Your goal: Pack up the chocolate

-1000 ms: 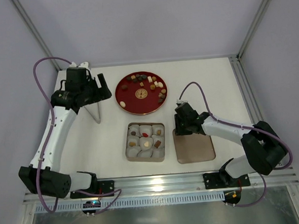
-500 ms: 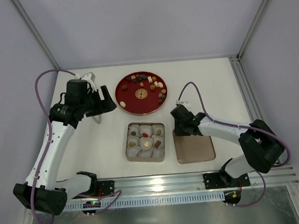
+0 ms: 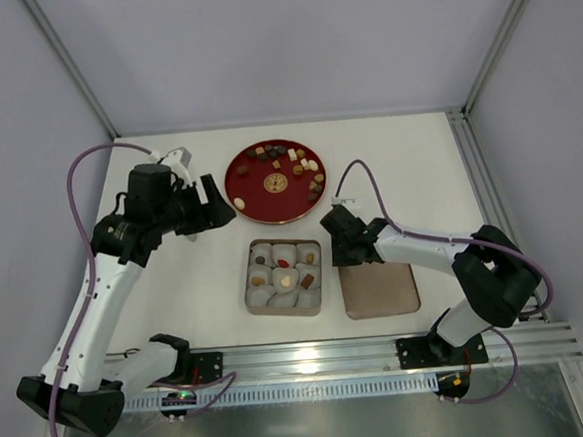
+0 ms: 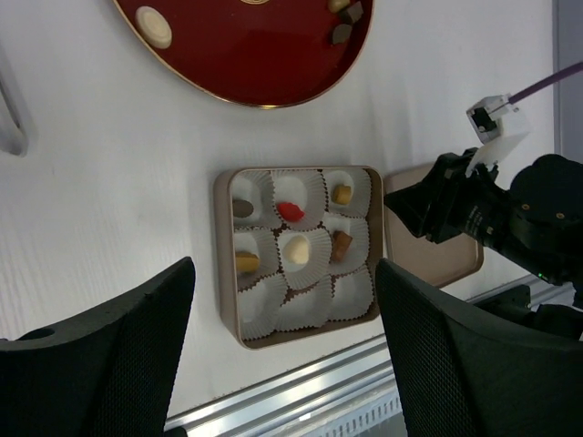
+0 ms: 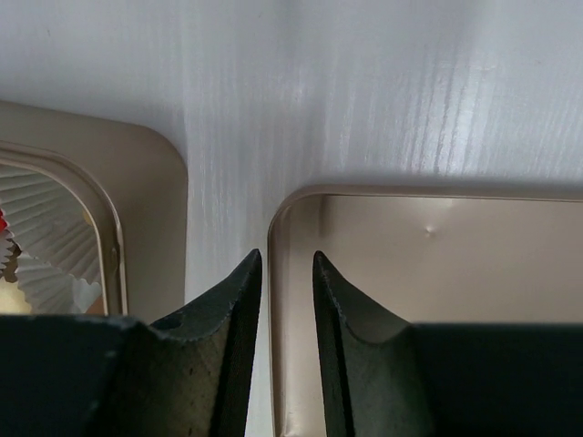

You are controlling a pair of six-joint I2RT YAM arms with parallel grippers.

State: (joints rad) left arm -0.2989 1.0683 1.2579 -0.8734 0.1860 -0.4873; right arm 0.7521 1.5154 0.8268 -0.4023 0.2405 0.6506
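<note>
Several small chocolates (image 3: 290, 159) lie along the far side of the red plate (image 3: 246, 199). A few more sit in white paper cups in the tan box (image 3: 248, 281), among them a cream one (image 4: 295, 248). My left gripper (image 3: 204, 206) hangs open and empty above the table, left of the plate; in the left wrist view its wide-spread fingers (image 4: 284, 273) frame the box (image 4: 221, 264). My right gripper (image 3: 339, 253) is low at the far left corner of the tan lid (image 3: 385, 292). Its fingers (image 5: 287, 259) straddle the lid's rim (image 5: 273, 228), one inside and one outside, with narrow gaps showing.
A grey metal piece (image 4: 11, 127) lies on the table left of the plate. The box's rounded corner (image 5: 150, 196) is a finger's width from the lid. An aluminium rail (image 3: 310, 354) runs along the near edge, and frame posts stand at the back corners.
My left gripper has come nearer and to the right, toward the box. My right gripper has shifted only slightly left at the lid's corner, and its jaws have narrowed around the rim.
</note>
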